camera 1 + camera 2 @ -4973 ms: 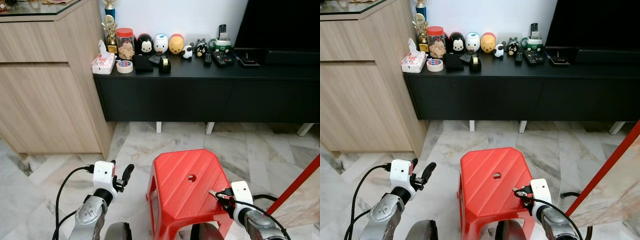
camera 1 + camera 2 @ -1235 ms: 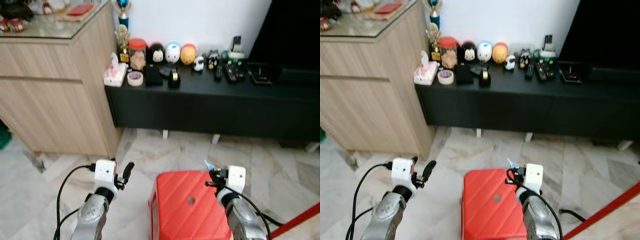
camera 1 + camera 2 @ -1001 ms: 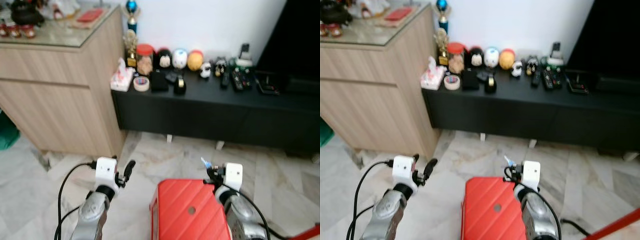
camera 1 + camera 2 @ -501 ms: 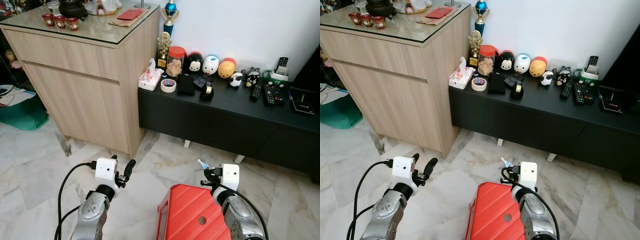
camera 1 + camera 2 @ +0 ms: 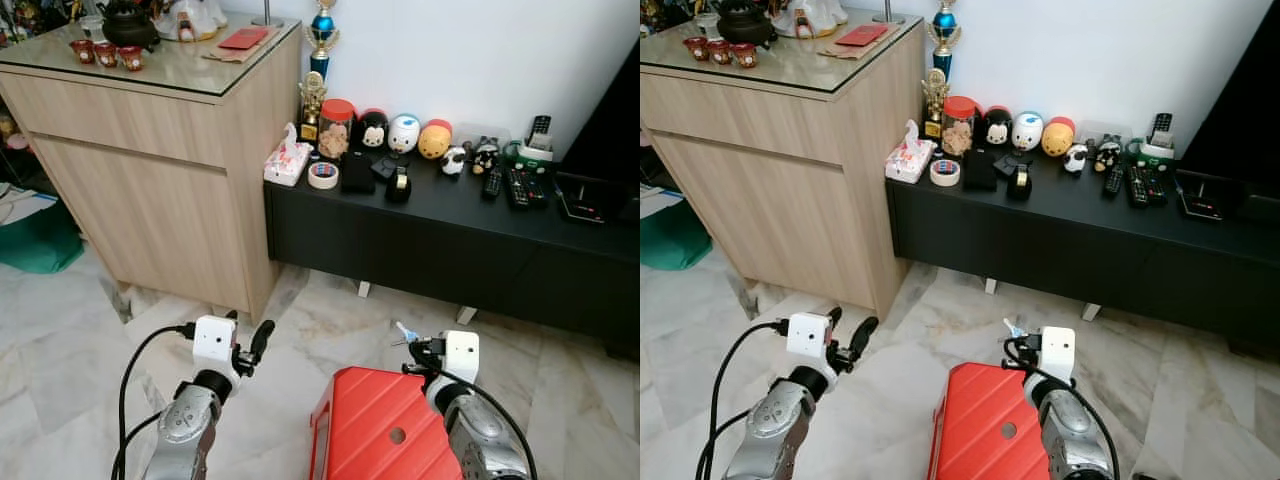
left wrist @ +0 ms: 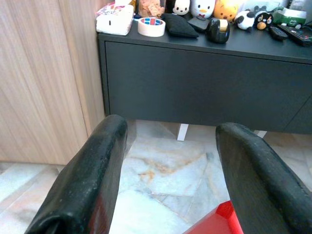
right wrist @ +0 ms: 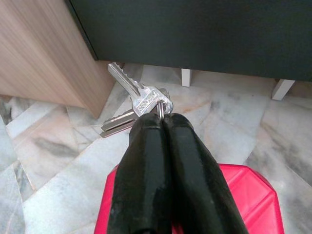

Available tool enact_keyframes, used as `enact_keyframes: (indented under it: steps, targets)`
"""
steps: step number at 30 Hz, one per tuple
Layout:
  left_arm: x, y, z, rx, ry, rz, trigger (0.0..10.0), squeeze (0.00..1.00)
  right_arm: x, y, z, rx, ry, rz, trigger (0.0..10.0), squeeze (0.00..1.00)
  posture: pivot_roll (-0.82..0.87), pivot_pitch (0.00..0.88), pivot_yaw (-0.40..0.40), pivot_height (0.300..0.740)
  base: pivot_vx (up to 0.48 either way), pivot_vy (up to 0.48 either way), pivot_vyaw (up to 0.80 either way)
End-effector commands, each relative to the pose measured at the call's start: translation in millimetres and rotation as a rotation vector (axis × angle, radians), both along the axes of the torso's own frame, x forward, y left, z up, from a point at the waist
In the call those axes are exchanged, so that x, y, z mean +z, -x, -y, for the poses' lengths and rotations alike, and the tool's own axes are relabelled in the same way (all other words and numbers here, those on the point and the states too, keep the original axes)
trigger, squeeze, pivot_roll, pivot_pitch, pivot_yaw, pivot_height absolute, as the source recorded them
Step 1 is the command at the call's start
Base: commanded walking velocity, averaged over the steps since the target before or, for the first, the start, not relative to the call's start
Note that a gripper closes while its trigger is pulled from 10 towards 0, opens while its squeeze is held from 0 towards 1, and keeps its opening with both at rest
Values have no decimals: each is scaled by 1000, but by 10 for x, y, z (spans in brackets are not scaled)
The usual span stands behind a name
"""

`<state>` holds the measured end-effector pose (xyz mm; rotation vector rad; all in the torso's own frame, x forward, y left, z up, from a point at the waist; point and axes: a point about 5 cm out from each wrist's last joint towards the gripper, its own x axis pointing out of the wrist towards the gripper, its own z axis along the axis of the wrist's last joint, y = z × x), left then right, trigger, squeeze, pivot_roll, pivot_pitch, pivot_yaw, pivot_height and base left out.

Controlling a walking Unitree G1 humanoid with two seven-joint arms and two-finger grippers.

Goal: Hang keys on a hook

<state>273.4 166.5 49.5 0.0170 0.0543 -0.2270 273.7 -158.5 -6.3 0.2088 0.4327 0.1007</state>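
The keys (image 7: pixel 139 105) stick out past the tips of the right gripper (image 7: pixel 161 122), pinched between its closed fingers above the red stool (image 5: pixel 385 430), picked up a moment ago, with the black TV console (image 5: pixel 450 240) at twelve o'clock and the left gripper (image 6: pixel 168 161) spread apart, empty.

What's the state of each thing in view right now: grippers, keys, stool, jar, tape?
right gripper: fingers shut on the keys, held above the stool
keys: pinched at the ring, blades sticking out past the fingertips, not hung
left gripper: fingers open, holding nothing
red stool: upright on the marble floor
jar: upright, red lid on
tape roll: lying flat on the black cabinet
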Motion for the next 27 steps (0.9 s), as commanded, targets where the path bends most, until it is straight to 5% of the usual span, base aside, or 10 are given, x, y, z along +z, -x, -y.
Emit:
enact_keyframes:
  steps: [1,27]
  targets:
    - [-45,29,-8,4,3,-16,10000,0,17,-29,31,-7,8,-3,10000,0,56,0,-86,740,0,0,0]
    - [-90,60,45,-59,-8,-38,10000,0,21,-55,35,42,19,-32,10000,0,59,0,-92,740,-10,0,0]
